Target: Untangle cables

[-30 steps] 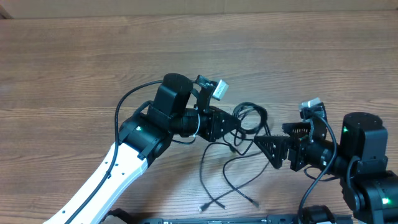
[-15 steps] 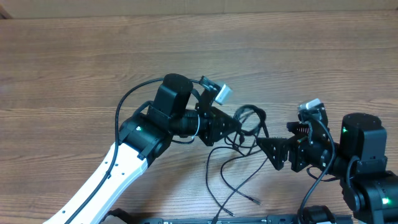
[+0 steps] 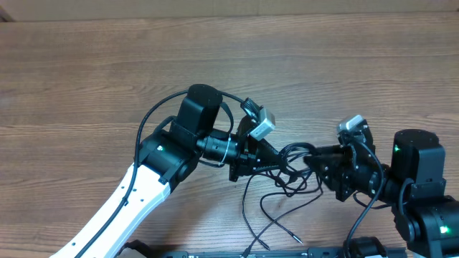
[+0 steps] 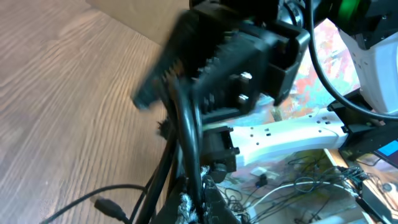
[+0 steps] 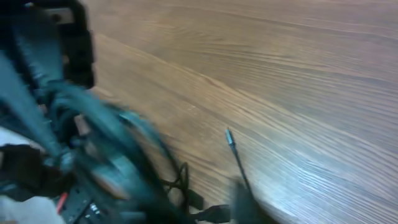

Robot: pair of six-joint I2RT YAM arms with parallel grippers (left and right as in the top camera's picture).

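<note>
Thin black cables (image 3: 290, 169) form a small tangle between the two grippers, with loose strands trailing toward the table's front edge (image 3: 247, 211). My left gripper (image 3: 275, 162) is shut on a bunch of these cables; in the left wrist view the cables (image 4: 185, 140) run up from between its fingers (image 4: 214, 208). A black plug end (image 4: 106, 204) hangs in the air beside them. My right gripper (image 3: 310, 159) has its tips in the right side of the tangle. The right wrist view is smeared by motion, showing only one thin cable (image 5: 235, 152) clearly.
The wooden table (image 3: 229, 64) stretches away behind both arms. A white robot arm part and floor wiring show past the table edge in the left wrist view. A loose plug tip (image 3: 295, 236) hangs near the front edge.
My right gripper has stayed in place and its jaws have narrowed. My left gripper has turned and shifted toward the front edge and slightly up with the cables.
</note>
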